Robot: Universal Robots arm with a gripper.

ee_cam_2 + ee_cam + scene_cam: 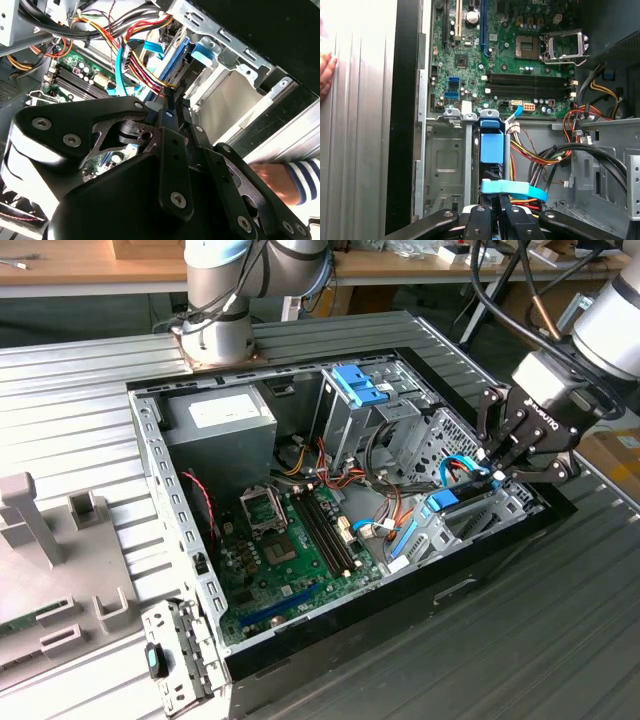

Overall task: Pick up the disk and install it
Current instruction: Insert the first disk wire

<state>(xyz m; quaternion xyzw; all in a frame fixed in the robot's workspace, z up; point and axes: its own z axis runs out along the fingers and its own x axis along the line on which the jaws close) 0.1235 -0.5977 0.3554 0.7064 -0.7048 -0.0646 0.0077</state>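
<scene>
The disk [443, 500] stands on edge in the metal drive bay [470, 525] at the case's corner, on the exterior view's right. Its blue side frame [491, 147] faces up between the bay walls and shows as a blue strip [181, 57] in the second wrist view. My gripper [495, 475] reaches down onto it from above. In both wrist views the black fingers [490, 210] sit close together over the disk's end, gripper [172, 100] shut on it. A light-blue cable [512, 189] crosses just in front of the fingers.
The open case holds a green motherboard [290, 540], a grey power-supply box [225, 415], a drive cage with a light-blue bracket [360, 390] and bundles of coloured wires [555, 150]. A person's hand [270, 180] with a striped sleeve rests beside the case. A grey fixture [40, 530] stands at the exterior view's left.
</scene>
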